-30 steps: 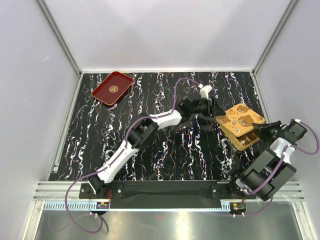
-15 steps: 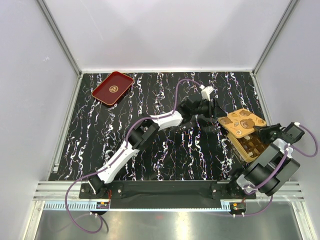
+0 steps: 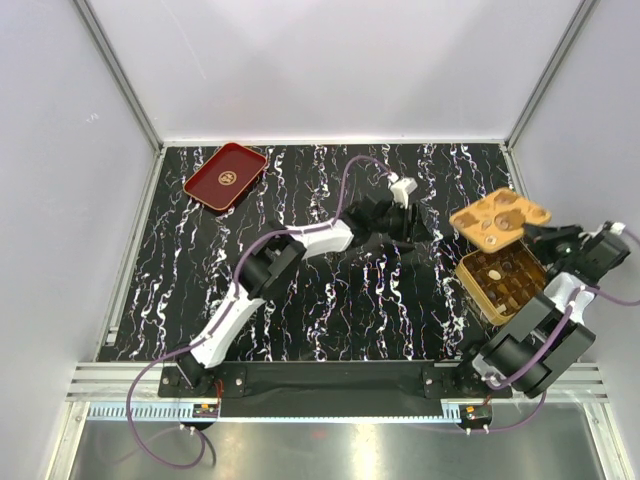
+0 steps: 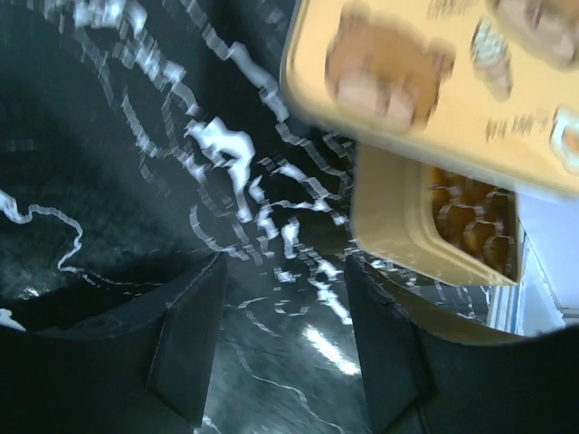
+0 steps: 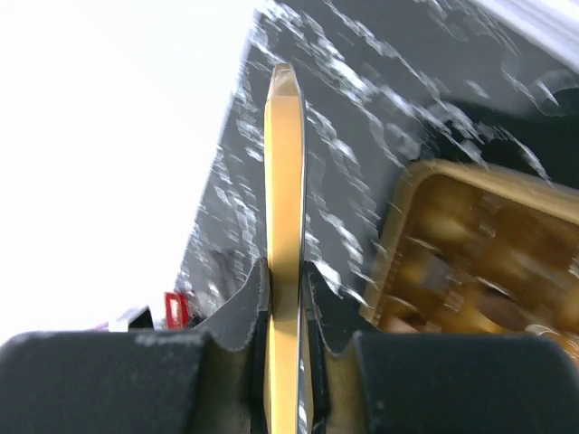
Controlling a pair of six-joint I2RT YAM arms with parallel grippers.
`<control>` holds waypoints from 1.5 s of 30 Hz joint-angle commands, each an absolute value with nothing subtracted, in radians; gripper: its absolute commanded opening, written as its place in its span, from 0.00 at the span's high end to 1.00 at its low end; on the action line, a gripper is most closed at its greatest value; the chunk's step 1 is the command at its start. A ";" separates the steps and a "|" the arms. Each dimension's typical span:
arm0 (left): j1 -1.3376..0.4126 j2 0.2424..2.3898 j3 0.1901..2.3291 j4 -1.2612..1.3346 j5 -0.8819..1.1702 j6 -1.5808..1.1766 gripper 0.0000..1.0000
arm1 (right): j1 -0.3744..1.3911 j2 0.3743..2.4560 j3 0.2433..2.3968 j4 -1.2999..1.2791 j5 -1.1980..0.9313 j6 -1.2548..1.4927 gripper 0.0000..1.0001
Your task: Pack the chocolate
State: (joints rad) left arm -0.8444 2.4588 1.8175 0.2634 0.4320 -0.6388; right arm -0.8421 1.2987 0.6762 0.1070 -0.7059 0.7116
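The gold box (image 3: 465, 276) stands uncovered at the right of the table, and many small brown pieces of chocolate (image 3: 497, 271) show in its compartments. They appear again as chocolate (image 5: 496, 307) in the right wrist view. My right gripper (image 3: 537, 238) is shut on the rim of the box's lid (image 3: 498, 218), which has bear pictures and hangs tilted above the box's far end. That lid (image 5: 284, 172) stands edge-on between the right gripper (image 5: 284, 271) jaws. My left gripper (image 3: 424, 231) is open and holds nothing, left of the box; its fingers (image 4: 194, 334) frame bare table.
A red tray (image 3: 205, 188) lies at the far left of the black marbled table; a small gold spot in its middle is too small to make out. White walls and metal rails close in the table. The box's side (image 4: 416, 226) shows just beyond the left fingers.
The right gripper has lifted the lid off the gold box and carried it up and back, uncovering the compartments. The left gripper has drawn back to the left, away from the box.
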 commanded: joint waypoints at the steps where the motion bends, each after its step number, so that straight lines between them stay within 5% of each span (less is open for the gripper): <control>1: -0.870 2.312 1.833 0.232 0.388 -0.499 0.41 | -0.847 1.200 0.797 0.138 -0.744 0.811 1.00; 13: -1.012 2.453 2.103 0.074 0.244 -0.446 0.38 | -0.845 1.060 1.037 0.012 -0.759 0.942 1.00; 25: -1.068 2.534 2.148 0.023 0.003 -0.379 0.39 | -0.845 0.951 1.158 -0.094 -0.715 0.971 1.00; 45: -1.052 2.637 2.250 0.092 0.092 -0.405 0.39 | -0.845 0.960 1.161 -0.072 -0.715 0.965 1.00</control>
